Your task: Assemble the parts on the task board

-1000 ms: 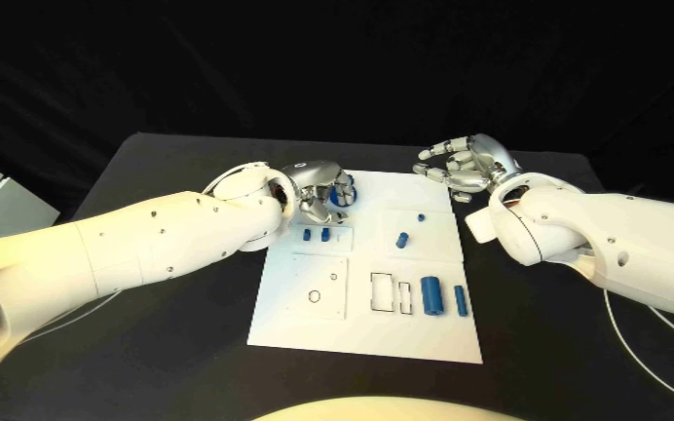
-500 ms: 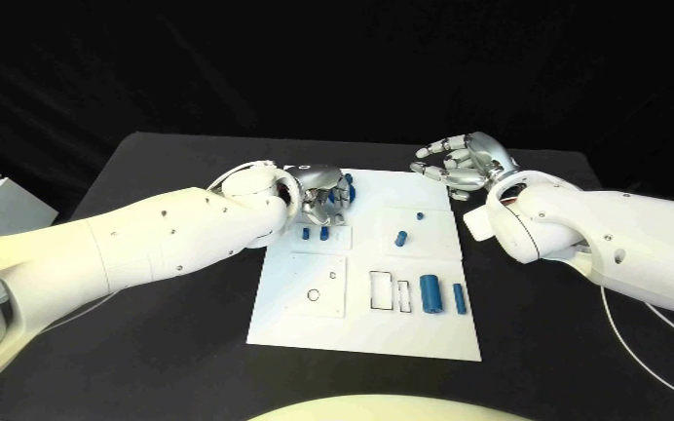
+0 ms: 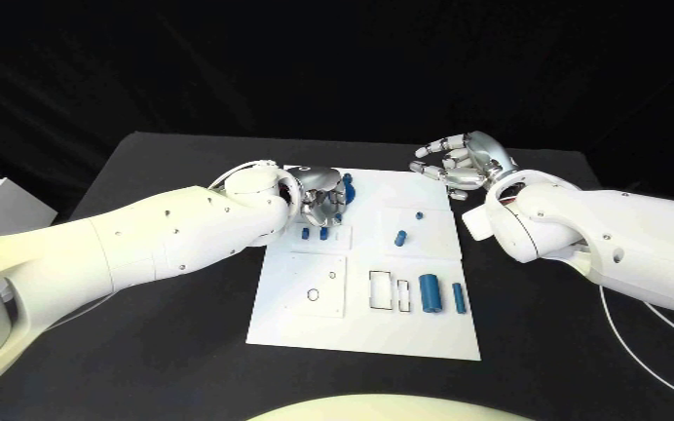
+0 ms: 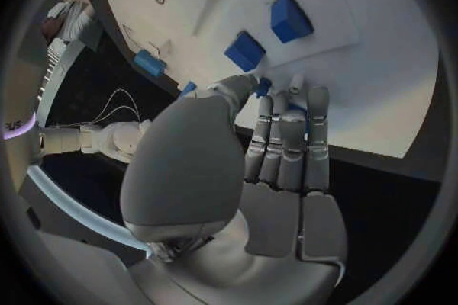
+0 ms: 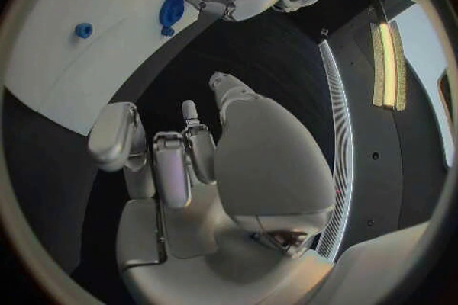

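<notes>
The white task board (image 3: pixel 368 319) lies mid-table. My left hand (image 3: pixel 323 203) rests over its far left corner, thumb and fingers part open around a small blue part (image 3: pixel 347 186). In the left wrist view the fingers (image 4: pixel 286 130) lie flat toward the board (image 4: pixel 362 91), and the small blue part (image 4: pixel 262 85) peeks out beside the thumb. Two small blue blocks (image 3: pixel 315 234) stand just in front of that hand. My right hand (image 3: pixel 458 162) hovers beyond the far right corner, fingers loosely apart and holding nothing.
More blue parts lie on the board: a short peg (image 3: pixel 402 239), a tiny one (image 3: pixel 422 216), a thick cylinder (image 3: pixel 431 294) and a slim one (image 3: pixel 460 298). Empty outlined slots (image 3: pixel 382 289) and a small hole (image 3: pixel 314 294) sit near the front. Black table (image 3: pixel 155 343) surrounds it.
My left hand has shifted slightly and settled lower over the board's far left corner around the small blue part. The right hand has hardly moved.
</notes>
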You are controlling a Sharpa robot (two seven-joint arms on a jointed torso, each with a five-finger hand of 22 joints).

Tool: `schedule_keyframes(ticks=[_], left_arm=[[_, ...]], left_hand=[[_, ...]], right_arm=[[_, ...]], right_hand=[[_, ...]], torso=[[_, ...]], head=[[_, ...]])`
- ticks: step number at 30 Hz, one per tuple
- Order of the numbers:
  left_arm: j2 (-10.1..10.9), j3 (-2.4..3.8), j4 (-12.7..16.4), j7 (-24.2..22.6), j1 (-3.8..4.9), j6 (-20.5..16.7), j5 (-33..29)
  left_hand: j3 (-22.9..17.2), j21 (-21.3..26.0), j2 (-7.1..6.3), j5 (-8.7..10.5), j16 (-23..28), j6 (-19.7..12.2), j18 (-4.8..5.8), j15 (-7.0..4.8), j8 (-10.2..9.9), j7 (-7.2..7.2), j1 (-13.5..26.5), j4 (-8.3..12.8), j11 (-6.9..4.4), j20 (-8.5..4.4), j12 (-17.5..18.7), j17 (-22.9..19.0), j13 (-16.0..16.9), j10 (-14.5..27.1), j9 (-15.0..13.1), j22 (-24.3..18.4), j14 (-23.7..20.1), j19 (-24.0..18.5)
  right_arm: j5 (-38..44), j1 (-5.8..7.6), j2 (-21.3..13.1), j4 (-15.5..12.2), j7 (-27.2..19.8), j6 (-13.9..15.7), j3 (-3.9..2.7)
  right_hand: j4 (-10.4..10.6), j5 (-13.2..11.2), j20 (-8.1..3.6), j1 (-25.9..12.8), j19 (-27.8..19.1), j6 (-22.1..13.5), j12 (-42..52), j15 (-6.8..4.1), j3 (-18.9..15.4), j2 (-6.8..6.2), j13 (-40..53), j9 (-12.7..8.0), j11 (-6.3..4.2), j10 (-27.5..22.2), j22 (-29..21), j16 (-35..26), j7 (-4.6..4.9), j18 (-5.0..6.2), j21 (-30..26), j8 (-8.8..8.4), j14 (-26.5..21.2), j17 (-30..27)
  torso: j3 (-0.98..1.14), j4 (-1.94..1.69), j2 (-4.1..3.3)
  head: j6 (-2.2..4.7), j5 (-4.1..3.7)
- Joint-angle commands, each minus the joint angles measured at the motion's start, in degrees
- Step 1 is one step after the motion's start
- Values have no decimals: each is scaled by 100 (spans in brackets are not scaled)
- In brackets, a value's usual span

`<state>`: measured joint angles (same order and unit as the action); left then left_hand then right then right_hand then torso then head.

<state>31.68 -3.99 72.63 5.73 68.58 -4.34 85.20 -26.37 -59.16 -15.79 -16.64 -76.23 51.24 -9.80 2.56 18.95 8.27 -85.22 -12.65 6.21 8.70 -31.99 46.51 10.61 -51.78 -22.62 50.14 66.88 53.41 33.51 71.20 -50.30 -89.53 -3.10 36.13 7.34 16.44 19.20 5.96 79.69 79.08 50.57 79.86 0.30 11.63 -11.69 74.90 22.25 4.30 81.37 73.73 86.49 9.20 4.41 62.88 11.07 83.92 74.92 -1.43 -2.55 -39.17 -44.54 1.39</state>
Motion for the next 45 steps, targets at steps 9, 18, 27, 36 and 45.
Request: schedule_keyframes(ticks=[9,18,27,36,45], left_arm=[[-76,-2,-63,-50,-3,8,-4],[-120,-16,-109,-82,-12,30,-85],[-131,-20,-118,-84,-17,81,-137],[-124,-21,-121,-170,-22,-140,-209],[-37,-11,-77,-201,-45,-389,-358]], left_hand=[[-275,-358,104,59,-331,226,55,-88,-34,-10,-115,152,-108,-81,-98,483,24,-291,34,390,366,247],[-344,-419,98,77,-407,276,63,-86,-64,-9,-49,176,-99,-95,-5,556,-16,-297,46,456,440,240],[-399,-447,55,86,-420,250,67,-56,-146,18,34,199,-60,-80,184,453,-99,-273,74,495,414,207],[-722,-810,287,79,-603,684,117,-174,-60,-37,-129,566,-183,-161,415,847,-172,-840,-23,889,777,462],[-876,-1016,299,80,-627,814,153,-218,-117,-61,15,753,-218,-219,669,901,-190,-1089,-75,1103,910,584]], right_arm=[[58,-3,9,-13,-72,-36,-1],[59,-3,15,-15,-65,-44,-1],[60,-2,19,-15,-59,-50,-1],[61,-2,22,-14,-54,-51,-1],[63,-2,29,-7,-51,-53,-1]], right_hand=[[-14,35,-7,-34,-33,-36,-27,-33,-9,1,517,7,-7,-36,-6,-30,-9,112,-23,39,406,719],[-14,35,-7,-34,-33,-36,-27,-33,-9,1,517,7,-7,-36,-6,-30,-9,112,-23,39,406,719],[-14,35,-7,-34,-33,-36,-27,-33,-9,1,517,7,-7,-36,-6,-30,-9,112,-23,39,406,719],[-12,37,-8,-34,-30,-30,-21,-35,-5,4,523,8,-8,-29,-2,-26,-11,110,-19,46,408,732],[-12,38,-8,-34,-26,-28,-9,-35,-3,5,534,9,-9,-18,4,-25,-12,108,-11,48,409,736]], torso=[[1,-1,1],[1,-2,3],[1,-1,5],[0,-1,3],[-5,7,-1]], head=[[-3,3],[-1,0],[2,-1],[1,-1],[15,-10]])
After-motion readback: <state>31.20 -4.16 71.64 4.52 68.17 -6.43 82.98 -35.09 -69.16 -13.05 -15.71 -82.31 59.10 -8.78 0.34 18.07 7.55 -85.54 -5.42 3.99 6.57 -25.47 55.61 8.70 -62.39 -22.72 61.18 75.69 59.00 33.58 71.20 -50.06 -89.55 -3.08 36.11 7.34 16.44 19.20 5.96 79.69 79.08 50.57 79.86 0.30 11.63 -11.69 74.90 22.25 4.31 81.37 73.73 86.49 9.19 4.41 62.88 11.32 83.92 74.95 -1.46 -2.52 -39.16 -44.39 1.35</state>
